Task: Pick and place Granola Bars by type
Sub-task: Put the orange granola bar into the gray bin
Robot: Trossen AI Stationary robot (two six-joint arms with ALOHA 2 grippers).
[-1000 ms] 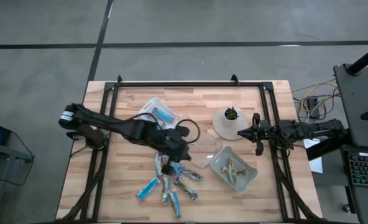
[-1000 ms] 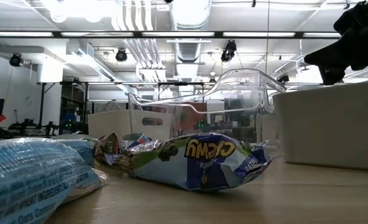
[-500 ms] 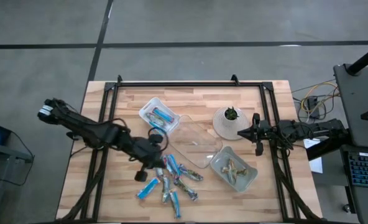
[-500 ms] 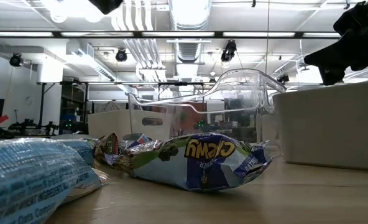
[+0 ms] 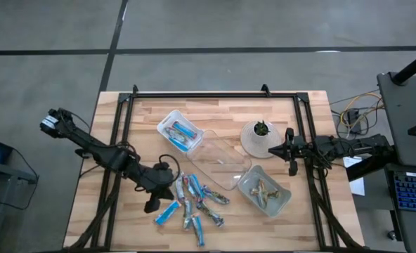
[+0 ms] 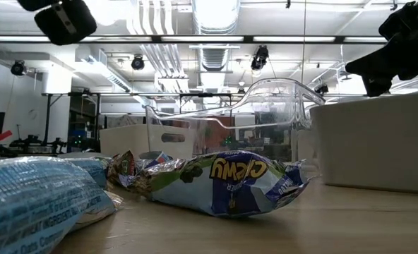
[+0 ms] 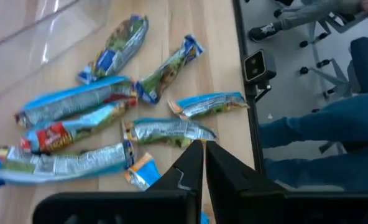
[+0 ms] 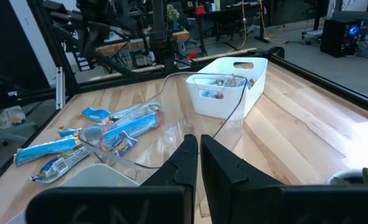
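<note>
Above the bench (image 5: 152,105), the high view shows the left gripper (image 5: 152,204) hanging at the near-left edge of the loose granola bars (image 5: 192,202), its jaws closed on nothing. The bars lie scattered near the bench's front, a bright blue bar (image 5: 167,211) closest to the gripper. A white bin (image 5: 164,121) at centre-left holds a few blue bars; a clear empty tray (image 5: 218,163) sits in the middle; an opaque grey-white bin to the right holds greenish-tan bars. The right gripper (image 5: 289,152) waits by a small potted plant (image 5: 261,129), jaws closed.

At bench height, a blue "Chewy" bar (image 6: 230,182) lies before the clear tray (image 6: 279,99).

From the left wrist, the closed jaws point over the spread bars (image 7: 72,106). To pick well, I judge the jaws must first open, then come down across one bar's narrow width, clear of its neighbours.

From the right wrist, the white bin (image 8: 227,93) with blue bars stands beyond the closed jaws.
</note>
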